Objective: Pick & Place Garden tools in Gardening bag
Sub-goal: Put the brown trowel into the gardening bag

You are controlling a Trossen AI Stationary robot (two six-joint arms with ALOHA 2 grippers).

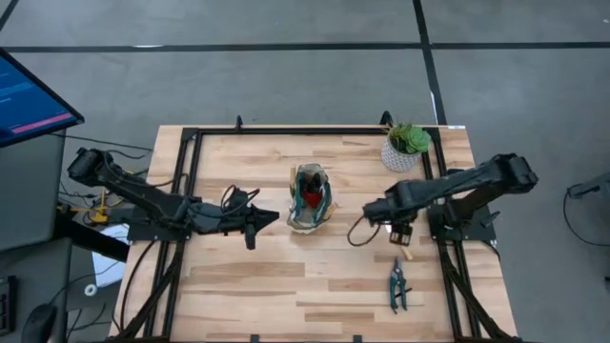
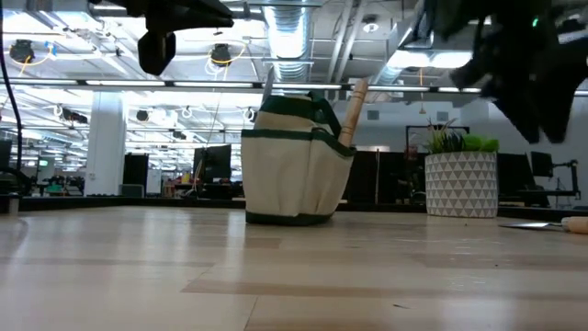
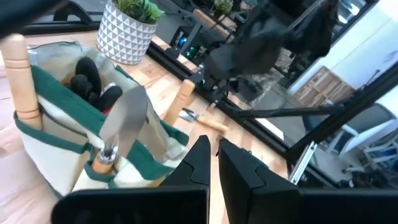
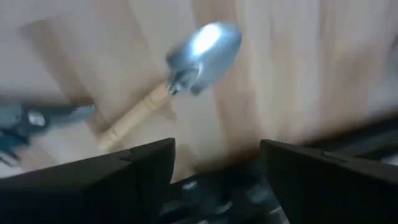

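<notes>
The beige gardening bag with green trim [image 1: 311, 198] stands upright on its base at the table's middle. It holds a red-and-black glove [image 3: 93, 87], a wooden handle [image 3: 18, 74] and a trowel standing blade up in a side pocket [image 3: 121, 124]. My left gripper [image 1: 267, 221] is shut and empty, raised left of the bag. My right gripper [image 4: 217, 168] is open above a wooden-handled trowel [image 4: 180, 81] that lies flat on the table right of the bag. The green-handled pruning shears [image 1: 396, 286] lie flat nearer the front edge.
A green plant in a white patterned pot [image 1: 405, 148] stands at the far right corner. A black frame [image 1: 191, 143] runs round the table's edges. Bare wood lies along the front and left of the bag.
</notes>
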